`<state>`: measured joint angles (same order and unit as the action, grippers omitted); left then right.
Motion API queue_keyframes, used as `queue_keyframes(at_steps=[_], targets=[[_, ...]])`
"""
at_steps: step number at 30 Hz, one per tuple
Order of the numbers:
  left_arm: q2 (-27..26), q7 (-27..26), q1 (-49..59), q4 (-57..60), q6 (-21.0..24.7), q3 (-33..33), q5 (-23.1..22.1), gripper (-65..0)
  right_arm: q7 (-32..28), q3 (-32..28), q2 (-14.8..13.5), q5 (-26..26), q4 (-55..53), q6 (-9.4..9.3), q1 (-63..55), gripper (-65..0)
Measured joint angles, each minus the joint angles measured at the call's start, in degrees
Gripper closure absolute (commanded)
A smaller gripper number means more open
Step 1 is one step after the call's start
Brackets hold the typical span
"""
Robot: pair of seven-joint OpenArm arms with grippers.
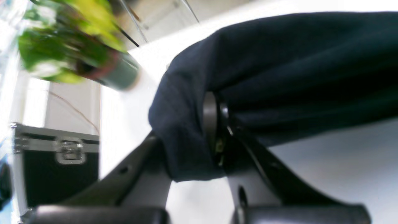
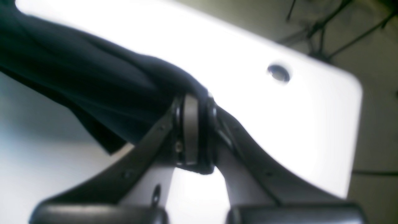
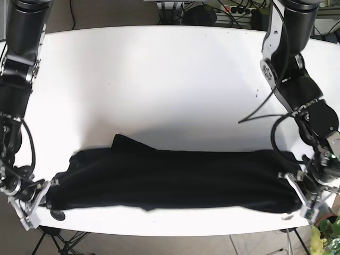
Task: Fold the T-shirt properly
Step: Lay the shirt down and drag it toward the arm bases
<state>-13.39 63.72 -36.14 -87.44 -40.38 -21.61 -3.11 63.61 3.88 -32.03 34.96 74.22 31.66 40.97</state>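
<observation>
Your T-shirt [image 3: 175, 178] lies as a long dark band along the near edge of the white table [image 3: 159, 79], stretched between the two arms, with a small peak of cloth rising on its far side toward the left. At the near-left corner of the base view your right gripper [image 3: 45, 194] meets the shirt's end; at the near-right corner your left gripper [image 3: 297, 191] meets the other end. From overhead you cannot judge how either claw stands.

The wrist cameras settle that. The right wrist view shows the right gripper [image 2: 194, 130] pressed together on a bunched edge of the T-shirt [image 2: 93, 93], the cloth running off to the left above the table [image 2: 279, 109]. The left wrist view shows the left gripper [image 1: 214, 124] likewise pinching the T-shirt [image 1: 279, 71], with a fold draped down over one finger and the cloth running right.

The left wrist view shows, beyond the table's edge, a blurred potted plant [image 1: 77, 46] and a black case [image 1: 59, 165] with metal latches. The right wrist view shows a small round mark [image 2: 279, 73] on the tabletop near its rounded corner. At the far edge, the base view shows cables [image 3: 234, 10] behind the table.
</observation>
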Motion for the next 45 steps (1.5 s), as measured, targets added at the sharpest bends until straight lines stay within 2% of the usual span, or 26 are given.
queue_keyframes(at_steps=[5,8,12,20,22,26,30,36,39,45], targets=[[1.8,-0.7,8.3,-3.2,0.2,-0.3,0.4,0.0,-0.4,1.6,1.9,0.2,0.1,0.31,-6.6,-2.2],[1.9,-1.0,13.7,-5.9,0.2,-0.9,0.5,0.0,-0.5,5.2,2.5,0.5,0.9,0.20,-11.6,-2.2],[1.9,-1.7,19.8,-8.1,0.2,-1.2,0.5,0.0,-0.3,8.2,2.7,-0.6,5.5,-0.17,-18.1,-2.2],[2.0,-4.0,31.7,-12.5,0.0,-2.4,0.2,0.0,-0.5,14.4,5.6,0.9,13.0,0.07,-31.4,-2.2],[2.1,-4.0,33.6,-13.2,0.0,-3.6,0.1,0.0,0.0,16.8,6.5,-0.6,14.3,-0.26,-34.6,-2.2],[2.0,-6.2,36.8,-13.5,0.0,-5.0,-0.1,0.0,-0.2,18.4,7.9,-0.3,18.0,-0.15,-39.7,-2.2],[2.2,-6.1,41.1,-13.5,0.0,-8.6,0.0,0.0,-0.7,20.0,9.6,1.4,21.8,0.00,-44.9,-2.2],[2.2,-6.7,44.9,-13.6,0.0,-12.6,-0.7,0.0,-0.5,22.7,11.9,0.0,25.7,-0.13,-52.9,-2.2],[2.2,-7.7,48.3,-13.6,0.0,-13.6,-0.5,0.0,-0.9,23.8,12.2,1.3,27.5,0.31,-56.5,-2.2],[2.2,-10.3,51.9,-13.4,0.0,-14.0,-0.4,0.0,-0.8,25.5,13.4,0.5,28.9,0.72,-61.4,-2.2]])
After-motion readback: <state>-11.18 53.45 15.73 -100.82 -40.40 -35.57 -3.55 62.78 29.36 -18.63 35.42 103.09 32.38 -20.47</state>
